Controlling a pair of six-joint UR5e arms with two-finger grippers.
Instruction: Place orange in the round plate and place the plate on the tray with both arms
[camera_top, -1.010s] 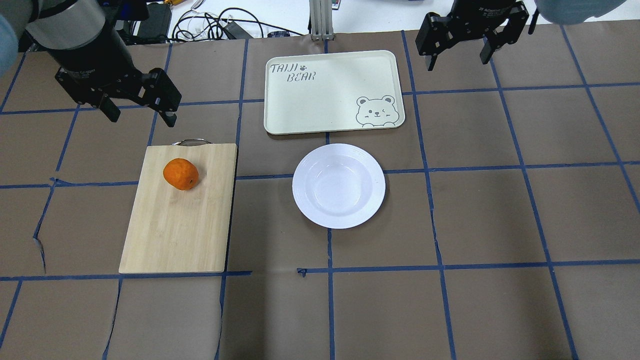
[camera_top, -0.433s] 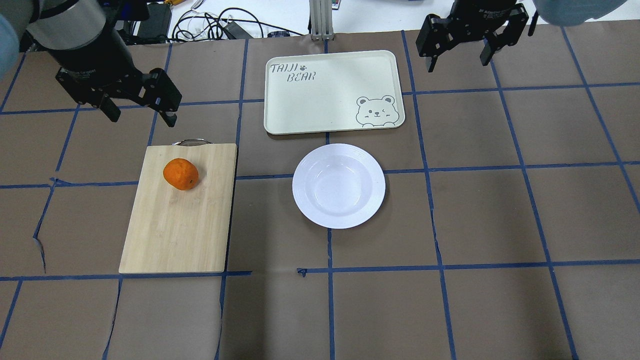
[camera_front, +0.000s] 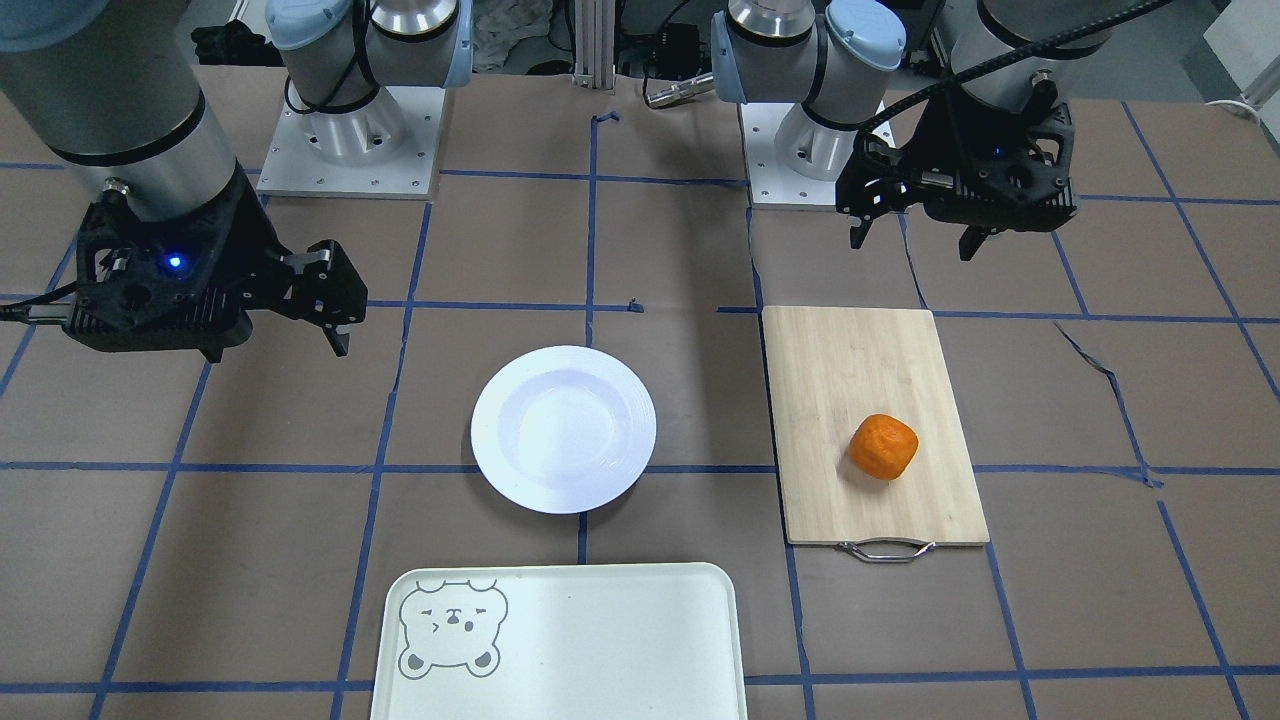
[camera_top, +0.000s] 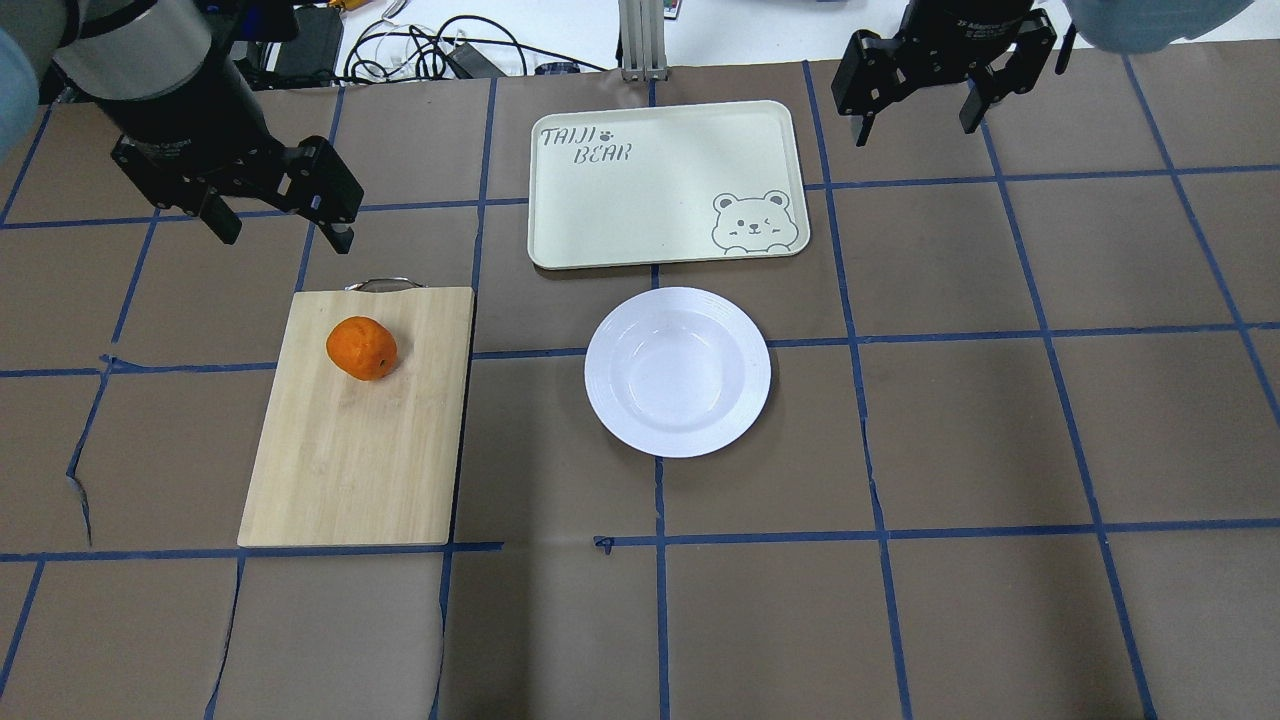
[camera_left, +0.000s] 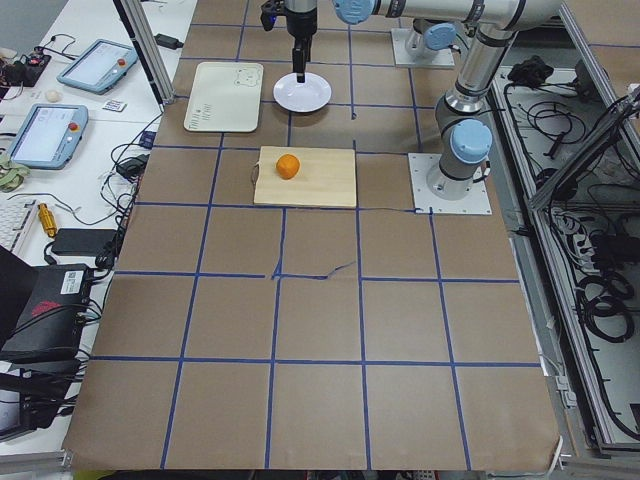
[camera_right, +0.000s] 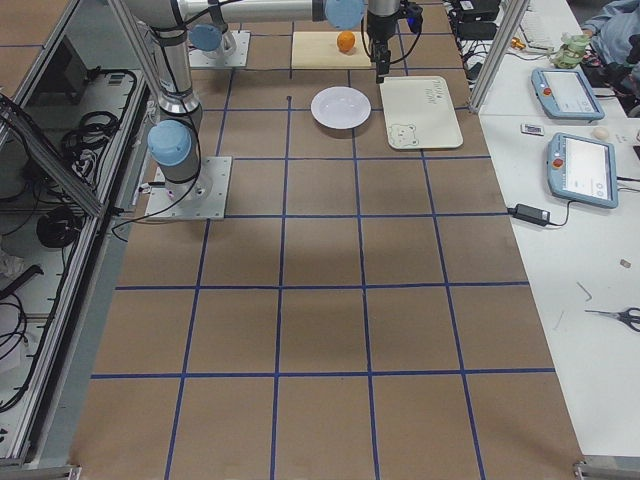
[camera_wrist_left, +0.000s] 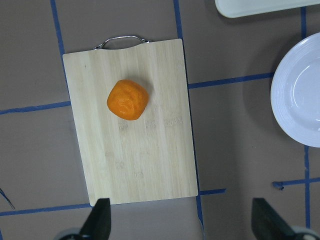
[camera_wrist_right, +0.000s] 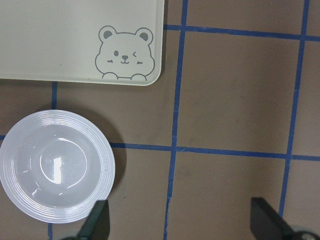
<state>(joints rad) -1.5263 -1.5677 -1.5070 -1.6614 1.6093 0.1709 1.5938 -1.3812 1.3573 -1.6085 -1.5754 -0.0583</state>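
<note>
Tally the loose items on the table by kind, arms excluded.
orange: 1
round plate: 1
tray: 1
cutting board: 1
Total: 4

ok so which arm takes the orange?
Left. The left end effector hangs open above the cutting board, near the orange. The right end effector, also open, is on the other side, with the tray and round plate between it and the fruit.
</note>
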